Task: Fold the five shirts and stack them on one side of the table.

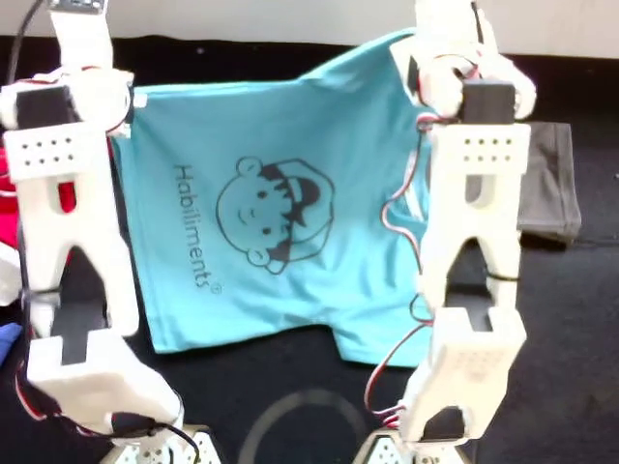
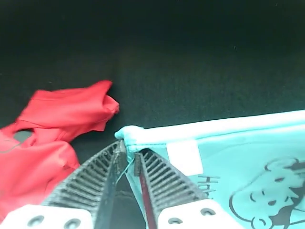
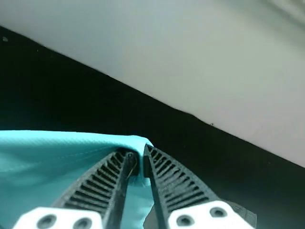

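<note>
A turquoise shirt (image 1: 280,222) with a cartoon face print hangs spread over the middle of the black table. My left gripper (image 2: 127,153) is shut on its far left corner (image 2: 129,136), next to the white hem. My right gripper (image 3: 139,160) is shut on the shirt's far right corner (image 3: 136,142), near the table's back edge and the white wall. In the high view the left arm (image 1: 68,203) covers the shirt's far left corner and the right arm (image 1: 474,222) its right side. A crumpled red shirt (image 2: 43,138) lies left of the turquoise one.
A folded dark grey shirt (image 1: 551,184) rests at the right side of the table. A bit of blue cloth (image 1: 8,338) peeks in at the left edge. The white wall (image 3: 190,57) runs just behind the table's back edge.
</note>
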